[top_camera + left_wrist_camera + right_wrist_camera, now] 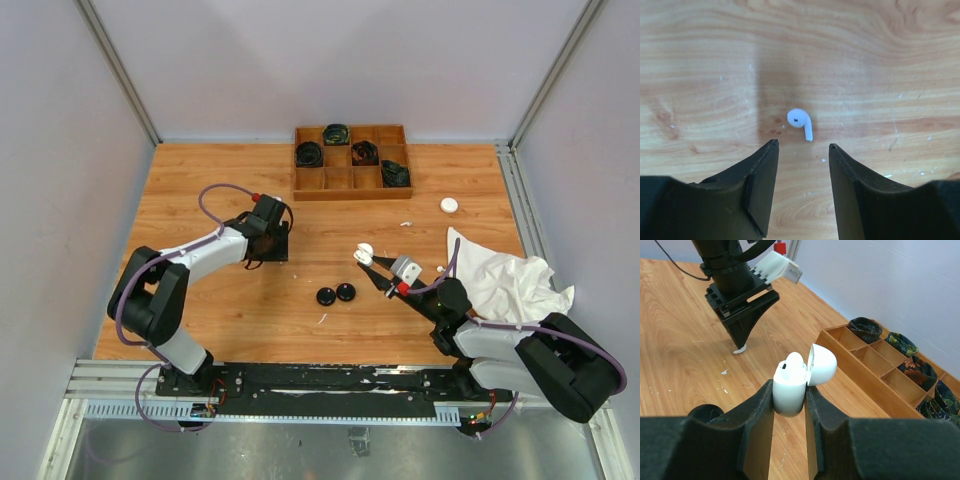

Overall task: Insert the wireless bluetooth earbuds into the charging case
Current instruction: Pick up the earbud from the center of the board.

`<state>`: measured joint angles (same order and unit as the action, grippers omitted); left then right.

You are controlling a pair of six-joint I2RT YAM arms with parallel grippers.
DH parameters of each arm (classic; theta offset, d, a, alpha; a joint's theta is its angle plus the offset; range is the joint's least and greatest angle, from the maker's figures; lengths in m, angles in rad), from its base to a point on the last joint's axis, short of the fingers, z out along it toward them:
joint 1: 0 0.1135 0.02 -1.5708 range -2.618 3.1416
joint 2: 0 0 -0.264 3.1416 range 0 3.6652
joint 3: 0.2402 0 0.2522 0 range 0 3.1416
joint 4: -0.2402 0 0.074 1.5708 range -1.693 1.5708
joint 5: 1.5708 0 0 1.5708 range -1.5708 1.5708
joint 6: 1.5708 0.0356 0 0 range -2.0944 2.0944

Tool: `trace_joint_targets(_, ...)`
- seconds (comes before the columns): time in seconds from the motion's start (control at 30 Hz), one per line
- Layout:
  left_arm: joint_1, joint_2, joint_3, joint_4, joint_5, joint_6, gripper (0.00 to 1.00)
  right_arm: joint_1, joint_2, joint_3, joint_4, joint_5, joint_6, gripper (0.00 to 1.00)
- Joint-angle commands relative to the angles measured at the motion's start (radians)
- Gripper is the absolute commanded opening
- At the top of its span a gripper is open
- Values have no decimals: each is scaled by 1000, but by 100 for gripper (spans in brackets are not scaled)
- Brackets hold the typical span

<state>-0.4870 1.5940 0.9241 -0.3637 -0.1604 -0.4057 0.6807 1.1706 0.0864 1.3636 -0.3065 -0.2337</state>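
We read the right pincer [790, 407] as the holder. Its 2 fingers are clamped on the lower body of the white charging case [789, 390], so the case stands upright with its hinged lid [822, 364] swung back and the wells facing up, open to the other arm. A rounded lump [794, 361] rises from the mouth of the case. We take it for 1 earbud already seated, though we cannot be sure.

The left pincer [802, 146] points down at a slant towards the surface [880, 60], fingers moderately apart with nothing between them. The loose earbud [801, 123] lies just beyond the tips, roughly centred on the gap. We judge that stance suits dropping onto it.

That earbud is glossy white, with a bulbous head bearing a small dark oval grille and a short stem angled away from the head. It lies on its side on the bare wood, well apart from the case, which appears lifted off the surface over to the right.
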Motion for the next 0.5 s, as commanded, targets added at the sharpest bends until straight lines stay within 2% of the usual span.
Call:
trace_joint_targets(0.0,0,26,77,-1,-40,14,49,3,-7,8,18,-8,-9,20)
trace_joint_targets(0.17,0,105,133,-3,-61,21,43,3,-7,9,14,-8,-12,20)
trace_joint_targets(0.47,0,156,160,-37,-82,23,43,3,-8,12,9,-12,-12,20)
